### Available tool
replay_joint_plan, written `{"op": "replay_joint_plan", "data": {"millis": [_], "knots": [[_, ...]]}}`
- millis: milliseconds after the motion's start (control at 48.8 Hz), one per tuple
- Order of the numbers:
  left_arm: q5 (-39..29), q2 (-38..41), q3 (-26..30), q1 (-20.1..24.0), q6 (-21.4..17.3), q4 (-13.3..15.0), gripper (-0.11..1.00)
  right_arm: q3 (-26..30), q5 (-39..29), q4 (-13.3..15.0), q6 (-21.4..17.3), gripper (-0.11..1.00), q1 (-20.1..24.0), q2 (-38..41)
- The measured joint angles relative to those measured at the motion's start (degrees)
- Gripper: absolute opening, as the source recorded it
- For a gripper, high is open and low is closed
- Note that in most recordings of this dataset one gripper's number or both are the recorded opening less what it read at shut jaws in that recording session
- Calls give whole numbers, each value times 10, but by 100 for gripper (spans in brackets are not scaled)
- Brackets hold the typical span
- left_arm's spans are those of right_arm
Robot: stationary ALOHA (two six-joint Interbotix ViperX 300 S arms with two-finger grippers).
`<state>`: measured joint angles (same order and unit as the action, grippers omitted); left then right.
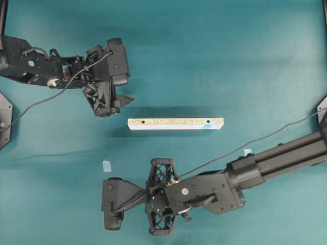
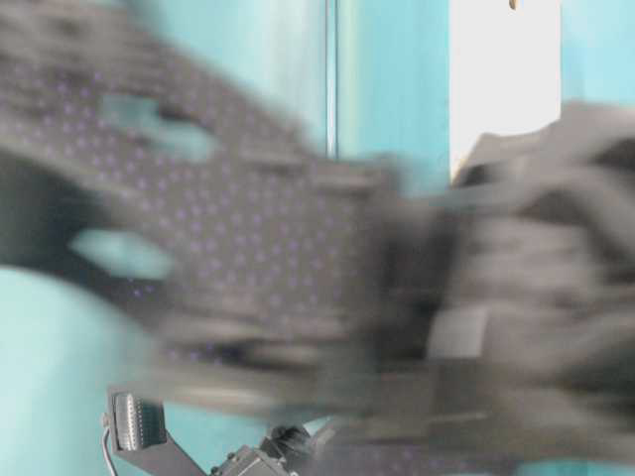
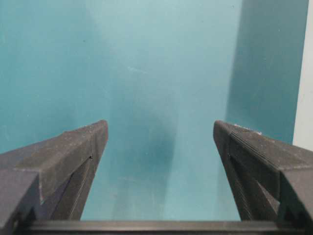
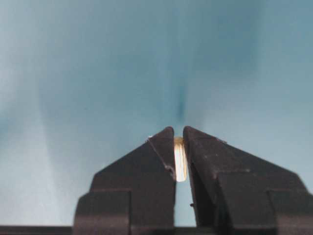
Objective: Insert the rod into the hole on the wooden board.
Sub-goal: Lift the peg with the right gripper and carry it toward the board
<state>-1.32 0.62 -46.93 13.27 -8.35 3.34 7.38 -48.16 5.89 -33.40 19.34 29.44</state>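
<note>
The wooden board (image 1: 175, 123) stands on its long edge at mid-table, long side left to right. Its hole (image 1: 208, 122) with the light blue mark sits near the right end. The rod (image 4: 180, 159), a short cream peg, stands upright between the fingertips of my right gripper (image 4: 179, 133), which is shut on it above bare teal surface. In the overhead view that gripper's fingertips are hidden under its wrist, in front of the board. My left gripper (image 1: 126, 100) hovers just off the board's left end, open wide with nothing between its fingers (image 3: 93, 142).
Two small pale blue tape squares lie on the teal surface, one (image 1: 107, 166) front left and one (image 1: 248, 152) front right. The board's other hole (image 1: 143, 122) is near its left end. The table-level view is blurred by an arm close to the lens.
</note>
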Motion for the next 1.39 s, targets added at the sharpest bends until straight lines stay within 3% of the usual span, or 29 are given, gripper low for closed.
{"op": "replay_joint_plan", "data": {"millis": [143, 430, 533, 697, 922, 1168, 1394], "knots": [[1, 0, 0, 0, 0, 0, 100, 0, 0, 24, 0, 10, -1, -27], [0, 0, -2, -4, 1, 0, 100, -3, 4, 29, 0, 10, -10, -57], [0, 0, -2, -6, 1, 0, 100, -19, 33, 43, 0, 10, -14, -68], [0, 0, -3, -7, 1, 0, 100, -89, 142, 66, -21, 10, -15, -100], [1, 0, -8, -10, 1, 0, 100, -225, 308, 98, -93, 10, -41, -186], [0, -3, -10, -12, 0, 0, 100, -368, 479, 131, -98, 10, -89, -283], [0, -18, -17, -15, 1, 0, 100, -445, 568, 136, -94, 10, -120, -328]]}}
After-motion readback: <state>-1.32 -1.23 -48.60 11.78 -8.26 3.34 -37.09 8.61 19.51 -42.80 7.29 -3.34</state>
